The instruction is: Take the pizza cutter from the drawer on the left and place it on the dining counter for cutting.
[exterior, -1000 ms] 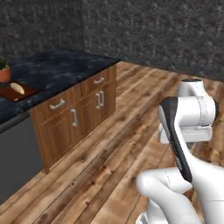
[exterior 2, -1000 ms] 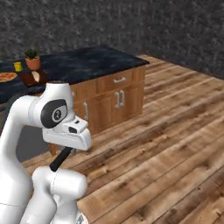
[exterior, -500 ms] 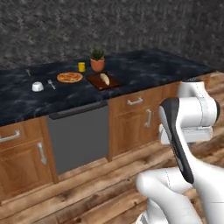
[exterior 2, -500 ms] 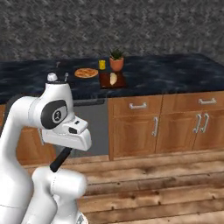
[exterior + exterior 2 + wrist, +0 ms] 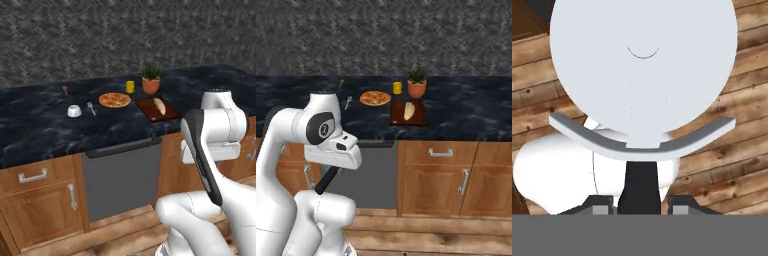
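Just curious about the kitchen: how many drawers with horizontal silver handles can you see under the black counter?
2: one drawer left of the grey dishwasher panel, one right of it. Others may lie outside the pictures.

glossy black marble dining counter point(image 5: 40, 125), wood drawer point(image 5: 34, 175)

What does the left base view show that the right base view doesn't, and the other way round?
Left base alone: a white bowl on the counter, left of the spoon. Right base alone: a drawer right of the dishwasher, with cabinet doors below it. Shared: the spoon, pizza, yellow cup, potted plant, and the board with bread.
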Robot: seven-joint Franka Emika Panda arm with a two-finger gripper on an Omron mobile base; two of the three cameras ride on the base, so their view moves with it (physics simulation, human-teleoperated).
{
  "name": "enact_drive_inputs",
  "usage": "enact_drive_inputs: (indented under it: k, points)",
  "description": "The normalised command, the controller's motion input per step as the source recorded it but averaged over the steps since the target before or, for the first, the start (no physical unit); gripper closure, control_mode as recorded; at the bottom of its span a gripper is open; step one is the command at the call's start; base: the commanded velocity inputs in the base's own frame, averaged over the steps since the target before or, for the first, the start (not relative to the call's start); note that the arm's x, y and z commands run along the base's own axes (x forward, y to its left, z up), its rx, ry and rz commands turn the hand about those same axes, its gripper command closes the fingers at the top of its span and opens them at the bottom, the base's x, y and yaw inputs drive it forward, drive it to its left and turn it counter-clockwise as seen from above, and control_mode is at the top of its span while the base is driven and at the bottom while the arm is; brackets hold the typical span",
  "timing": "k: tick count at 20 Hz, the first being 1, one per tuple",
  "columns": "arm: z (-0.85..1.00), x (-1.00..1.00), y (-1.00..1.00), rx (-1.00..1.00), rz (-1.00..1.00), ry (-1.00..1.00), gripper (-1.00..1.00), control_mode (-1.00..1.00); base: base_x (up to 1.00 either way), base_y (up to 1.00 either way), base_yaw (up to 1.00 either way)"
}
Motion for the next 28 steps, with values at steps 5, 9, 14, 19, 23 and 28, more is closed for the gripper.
enact_drive_inputs:
  k: [5, 9, 14, 19, 23, 28]
  points:
    - [0.0, 0.0, 0.0, 0.0, 0.0, 0.0, 1.0, 1.0, 1.0, -0.18, 0.32]
    - [0.0, 0.0, 0.0, 0.0, 0.0, 0.0, 1.0, 1.0, 0.78, -0.39, 0.25]
    - [0.0, 0.0, 0.0, 0.0, 0.0, 0.0, 1.0, 1.0, 0.65, -0.32, 0.14]
    - [0.0, 0.0, 0.0, 0.0, 0.0, 0.0, 1.0, 1.0, 0.58, -0.01, 0.01]
    - [0.0, 0.0, 0.0, 0.0, 0.0, 0.0, 1.0, 1.0, 0.58, 0.0, 0.0]
    - [0.0, 0.0, 0.0, 0.0, 0.0, 0.0, 1.0, 1.0, 0.45, 0.0, 0.0]
